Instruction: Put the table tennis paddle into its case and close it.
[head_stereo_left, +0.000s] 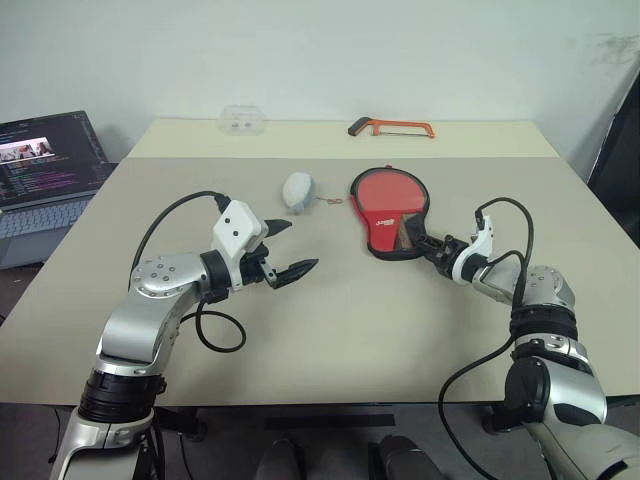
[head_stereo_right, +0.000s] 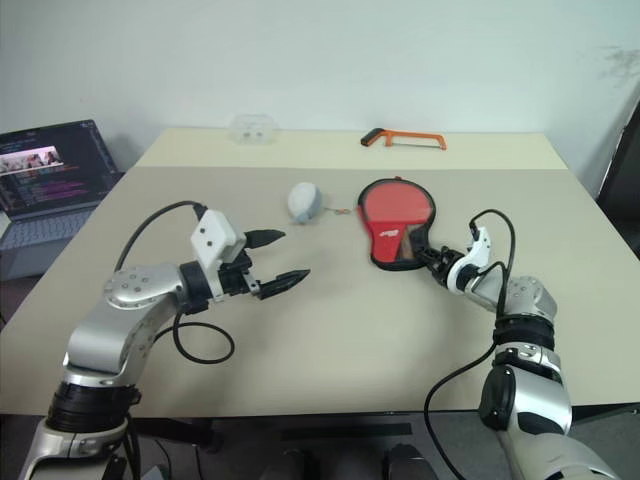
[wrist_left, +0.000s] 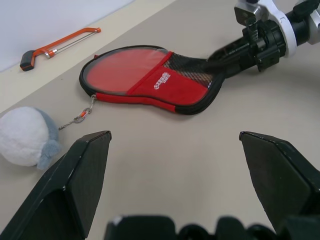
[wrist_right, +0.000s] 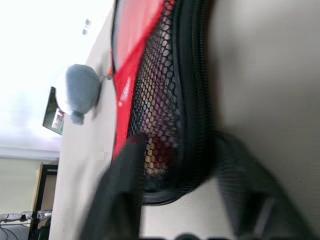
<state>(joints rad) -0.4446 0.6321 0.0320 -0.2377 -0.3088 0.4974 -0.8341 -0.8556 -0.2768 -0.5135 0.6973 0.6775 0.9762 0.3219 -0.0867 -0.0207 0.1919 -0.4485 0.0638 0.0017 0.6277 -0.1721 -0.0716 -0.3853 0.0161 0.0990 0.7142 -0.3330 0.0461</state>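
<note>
Both grippers sit nearest the camera, low over the front half of the beige table (head_stereo_left: 330, 330). Left gripper (head_stereo_left: 290, 250) hovers over bare tabletop with its fingers spread wide, nothing between them, well apart from the case. Right gripper (head_stereo_left: 422, 242) is at the narrow handle end of the case (head_stereo_left: 388, 208), one finger (wrist_right: 127, 190) on the mesh side and the other on the far side of the black zipper edge; fingers look partly drawn together around that end, but I cannot tell whether they actually pinch it. Case lies flat near table centre, red and mesh side up, round end pointing toward the far edge. Table tennis paddle (wrist_right: 159, 155) shows as red and light wood through the mesh, inside the case. Count: one case, one paddle, one grey-white plush ball (head_stereo_left: 298, 188) just beside the case's keychain, one orange hacksaw (head_stereo_left: 391, 127) near the far edge, one clear plastic box (head_stereo_left: 243, 120) at the far edge, one open laptop (head_stereo_left: 45, 170) off the table's left side. Nothing lies between the grippers and the case; front and right table areas are open.
</note>
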